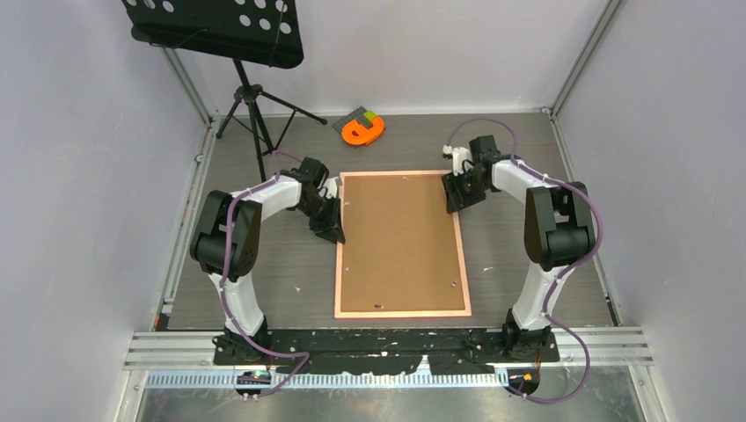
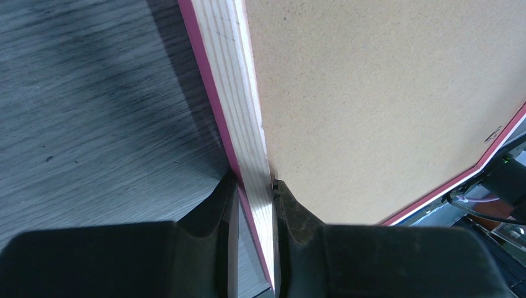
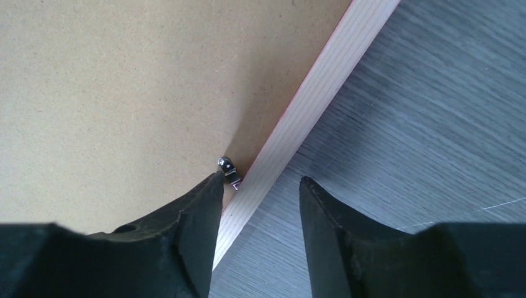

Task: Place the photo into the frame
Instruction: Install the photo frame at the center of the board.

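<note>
Fibreboard backing (image 1: 400, 242), speckled brown, fills the thin salmon-edged rectangular wooden frame (image 2: 239, 112); left gripper (image 2: 255, 189) clamps its pale grained rail, right gripper's (image 3: 260, 186) jaws straddle the opposite rail, apart.

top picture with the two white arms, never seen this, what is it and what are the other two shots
These are two robot arms bolted to a table, each ending in a two-finger gripper. The wide picture looks down from above and behind them; the two close-ups come from cameras on their wrists. On the table lies a pink-edged frame, back side up, with a brown backing board in it; no photo shows. An orange tape-like object and a music stand are at the far side. The left gripper pinches the frame's left rail. The right gripper is open astride the right rail, beside a small metal clip.
</note>
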Motion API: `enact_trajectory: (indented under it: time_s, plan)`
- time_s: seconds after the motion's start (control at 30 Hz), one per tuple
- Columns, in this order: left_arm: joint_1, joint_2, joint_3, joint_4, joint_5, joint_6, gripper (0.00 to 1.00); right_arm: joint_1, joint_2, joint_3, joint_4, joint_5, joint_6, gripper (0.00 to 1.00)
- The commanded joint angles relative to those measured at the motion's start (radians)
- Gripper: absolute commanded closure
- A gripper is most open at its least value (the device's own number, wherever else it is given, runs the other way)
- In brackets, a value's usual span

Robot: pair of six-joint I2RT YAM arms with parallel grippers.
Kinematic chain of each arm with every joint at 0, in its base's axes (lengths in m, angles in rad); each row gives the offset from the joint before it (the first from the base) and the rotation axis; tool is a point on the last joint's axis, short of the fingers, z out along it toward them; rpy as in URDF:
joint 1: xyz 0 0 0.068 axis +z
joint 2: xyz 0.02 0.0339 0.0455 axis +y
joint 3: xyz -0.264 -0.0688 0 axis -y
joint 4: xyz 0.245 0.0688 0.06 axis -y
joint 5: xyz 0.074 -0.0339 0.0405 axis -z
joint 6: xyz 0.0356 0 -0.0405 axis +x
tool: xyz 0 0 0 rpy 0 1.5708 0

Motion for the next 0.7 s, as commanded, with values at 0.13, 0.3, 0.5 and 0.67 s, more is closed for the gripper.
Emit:
enact_trajectory:
  time_s: [0.13,0.3,0.5,0.67]
  plan:
    - [0.011,0.023,-0.023,0.029,-0.02,0.018,1.0,-0.009,-0.114,0.015,-0.01,-0.001,0.023,0.34]
    - [0.022,0.024,-0.026,0.035,0.001,0.011,1.0,-0.014,-0.202,-0.051,-0.052,-0.014,0.0,0.34]
    - [0.024,0.004,-0.03,0.039,0.005,0.008,1.0,-0.014,-0.28,-0.172,-0.084,-0.042,-0.036,0.38]
    - [0.024,-0.014,-0.03,0.044,0.011,0.008,1.0,-0.014,-0.286,-0.248,-0.077,-0.078,-0.043,0.4]
